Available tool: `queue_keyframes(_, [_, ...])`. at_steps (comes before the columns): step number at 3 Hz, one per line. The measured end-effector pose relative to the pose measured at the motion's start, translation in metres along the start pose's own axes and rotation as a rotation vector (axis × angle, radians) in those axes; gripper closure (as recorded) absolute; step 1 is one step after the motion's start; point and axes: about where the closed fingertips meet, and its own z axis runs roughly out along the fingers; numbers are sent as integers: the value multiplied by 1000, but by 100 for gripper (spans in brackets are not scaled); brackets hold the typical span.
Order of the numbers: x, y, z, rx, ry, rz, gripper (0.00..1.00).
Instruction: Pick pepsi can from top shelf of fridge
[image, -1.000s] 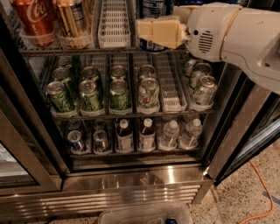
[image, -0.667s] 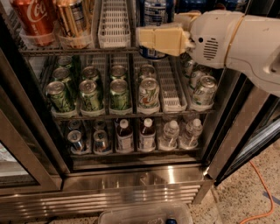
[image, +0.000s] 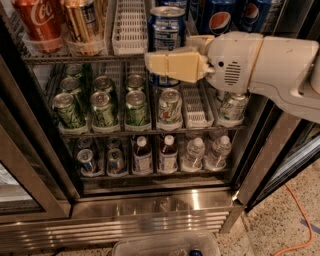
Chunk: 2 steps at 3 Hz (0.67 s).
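Observation:
The pepsi can (image: 167, 31), dark blue with a silver lid and a white small-print panel, hangs in front of the top shelf (image: 75, 58) of the fridge (image: 150, 210). Its base shows below the shelf line. My gripper (image: 162, 57) reaches in from the right on a white arm and is shut on the can. One yellowish finger (image: 175, 66) lies across the can's front lower half. The other finger is mostly hidden behind the can.
On the top shelf stand a red Coca-Cola can (image: 39, 22), a gold can (image: 82, 20), a white lane tray (image: 130, 27) and blue logo cans (image: 220, 17). Green and white cans (image: 102, 107) stand on the middle rack, bottles (image: 167, 152) on the lower one. An orange cable (image: 300, 220) lies on the floor at the right.
My gripper has moved left and down, out from the shelf, with the pepsi can in it. The can's lid now shows and its base sits below the shelf line.

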Motion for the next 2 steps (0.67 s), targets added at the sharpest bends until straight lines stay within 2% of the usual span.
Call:
queue_keyframes(1, [14, 9, 5, -43, 25, 24, 100])
queue_keyframes(2, [22, 14, 7, -64, 41, 37, 100])
